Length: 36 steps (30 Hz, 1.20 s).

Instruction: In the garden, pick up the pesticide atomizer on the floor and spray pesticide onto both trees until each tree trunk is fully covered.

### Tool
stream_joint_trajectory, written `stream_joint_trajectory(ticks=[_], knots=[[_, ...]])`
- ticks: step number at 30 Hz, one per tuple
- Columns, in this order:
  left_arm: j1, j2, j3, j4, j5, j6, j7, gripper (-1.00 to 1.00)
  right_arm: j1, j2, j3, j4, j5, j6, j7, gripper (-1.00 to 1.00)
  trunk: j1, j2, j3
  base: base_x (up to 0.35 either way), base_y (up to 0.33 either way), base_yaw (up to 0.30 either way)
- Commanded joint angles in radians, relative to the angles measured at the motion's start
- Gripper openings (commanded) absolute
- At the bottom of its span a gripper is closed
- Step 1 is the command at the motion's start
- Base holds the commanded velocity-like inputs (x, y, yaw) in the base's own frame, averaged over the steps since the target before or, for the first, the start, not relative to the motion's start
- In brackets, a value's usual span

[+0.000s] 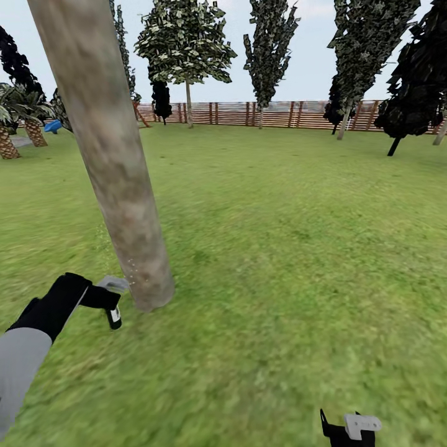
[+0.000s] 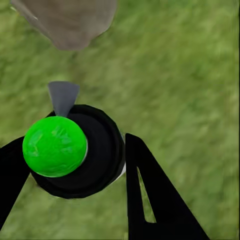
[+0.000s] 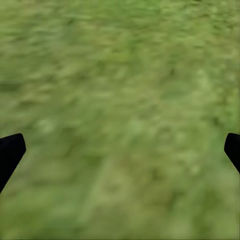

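Note:
A thick mottled beige tree trunk rises from the grass at the left of the head view. Its base also shows in the left wrist view. My left gripper is shut on the pesticide atomizer, held low beside the trunk's foot, with the grey nozzle pointing at the trunk. In the left wrist view the atomizer is a black body with a green round top and a grey nozzle, clamped between the black fingers. Faint spray specks dot the trunk's lower edge. My right gripper is open over bare grass.
A wide lawn stretches to a brown slat fence. Dark conifers and a leafy tree stand along it. A short palm and a blue object sit at far left.

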<state>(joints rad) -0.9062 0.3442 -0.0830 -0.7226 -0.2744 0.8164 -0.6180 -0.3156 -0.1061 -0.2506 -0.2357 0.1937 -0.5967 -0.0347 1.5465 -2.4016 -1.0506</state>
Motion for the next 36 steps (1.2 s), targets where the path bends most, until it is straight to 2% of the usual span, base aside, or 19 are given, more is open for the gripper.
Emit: stream_joint_trajectory(ticks=[1, 3, 4, 6, 8, 9, 10, 11, 14, 15, 17, 25, 29, 31, 34, 36], knots=[[0.000, -0.011, -0.003, -0.026, -0.022, 0.026, -0.013, -1.00, -0.001, 0.000, -0.005, 0.001, 0.011, -0.003, -0.004, 1.00, 0.000, 0.000, -0.001, 0.004, 0.003, 0.000], [0.000, -0.032, -0.005, -0.098, -0.024, 0.089, -0.049, -1.00, 0.000, 0.000, -0.004, 0.001, 0.011, -0.003, -0.004, 1.00, 0.000, 0.000, -0.001, 0.001, 0.001, 0.000], [0.000, -0.030, -0.011, -0.133, -0.027, 0.107, -0.080, -1.00, 0.000, 0.000, -0.005, 0.001, 0.011, -0.003, -0.004, 1.00, 0.000, 0.000, -0.001, 0.000, 0.000, 0.000], [0.000, -0.023, -0.013, -0.146, -0.030, 0.113, -0.092, -1.00, 0.000, 0.000, -0.005, 0.001, 0.011, -0.003, -0.004, 1.00, 0.000, 0.000, -0.001, 0.000, 0.000, 0.000], [0.000, 0.007, -0.013, -0.146, -0.030, 0.115, -0.098, -1.00, -0.001, 0.000, -0.005, 0.001, 0.012, -0.003, -0.004, 1.00, 0.000, 0.000, -0.001, 0.000, 0.000, 0.000], [0.001, 0.067, -0.016, -0.138, -0.029, 0.115, -0.115, -1.00, 0.000, 0.000, -0.004, 0.001, 0.011, -0.003, -0.004, 1.00, 0.000, 0.000, -0.001, 0.000, 0.000, 0.000], [0.007, 0.089, -0.030, -0.139, -0.036, 0.107, -0.200, -1.00, 0.000, 0.000, -0.004, 0.001, 0.012, -0.003, -0.004, 1.00, 0.000, 0.000, -0.001, 0.000, 0.000, 0.000], [0.009, 0.090, -0.056, -0.139, -0.052, 0.105, -0.239, -1.00, 0.000, 0.000, -0.004, 0.001, 0.012, -0.003, -0.004, 1.00, 0.000, 0.000, -0.001, 0.000, 0.000, 0.000], [0.013, 0.088, -0.133, -0.148, -0.099, 0.106, -0.296, -1.00, 0.000, 0.000, -0.004, 0.001, 0.012, -0.003, -0.004, 1.00, 0.000, 0.000, -0.001, 0.000, 0.000, 0.000], [0.014, 0.086, -0.152, -0.149, -0.111, 0.107, -0.305, -1.00, 0.000, 0.000, -0.004, 0.002, 0.012, -0.003, -0.004, 1.00, 0.000, 0.000, -0.001, 0.000, 0.000, 0.000], [0.014, 0.087, -0.162, -0.150, -0.120, 0.109, -0.310, -1.00, 0.000, 0.000, -0.004, 0.002, 0.012, -0.003, -0.004, 1.00, 0.000, 0.000, -0.001, 0.038, 0.002, 0.000], [0.009, 0.091, -0.158, -0.152, -0.124, 0.113, -0.312, -1.00, -0.001, 0.000, -0.004, 0.003, 0.012, -0.003, -0.004, 1.00, 0.000, 0.000, -0.001, 0.241, 0.112, 0.000], [0.010, 0.097, -0.156, -0.152, -0.125, 0.114, -0.312, -1.00, 0.000, 0.000, -0.004, 0.003, 0.012, -0.003, -0.004, 1.00, 0.000, 0.000, -0.001, 0.040, 0.022, 0.000], [0.010, 0.124, -0.156, -0.152, -0.126, 0.115, -0.311, -1.00, 0.000, 0.000, -0.004, 0.003, 0.012, -0.003, -0.004, 1.00, 0.000, 0.000, -0.001, 0.006, 0.003, 0.000], [0.012, 0.136, -0.155, -0.152, -0.125, 0.114, -0.310, -1.00, -0.001, 0.000, -0.004, 0.003, 0.012, -0.003, -0.004, 1.00, 0.000, 0.000, -0.001, 0.001, 0.001, 0.000], [0.012, 0.104, -0.161, -0.153, -0.124, 0.113, -0.309, -1.00, -0.001, 0.000, -0.004, 0.003, 0.012, -0.003, -0.004, 1.00, 0.000, 0.000, -0.001, 0.000, 0.000, 0.000]])
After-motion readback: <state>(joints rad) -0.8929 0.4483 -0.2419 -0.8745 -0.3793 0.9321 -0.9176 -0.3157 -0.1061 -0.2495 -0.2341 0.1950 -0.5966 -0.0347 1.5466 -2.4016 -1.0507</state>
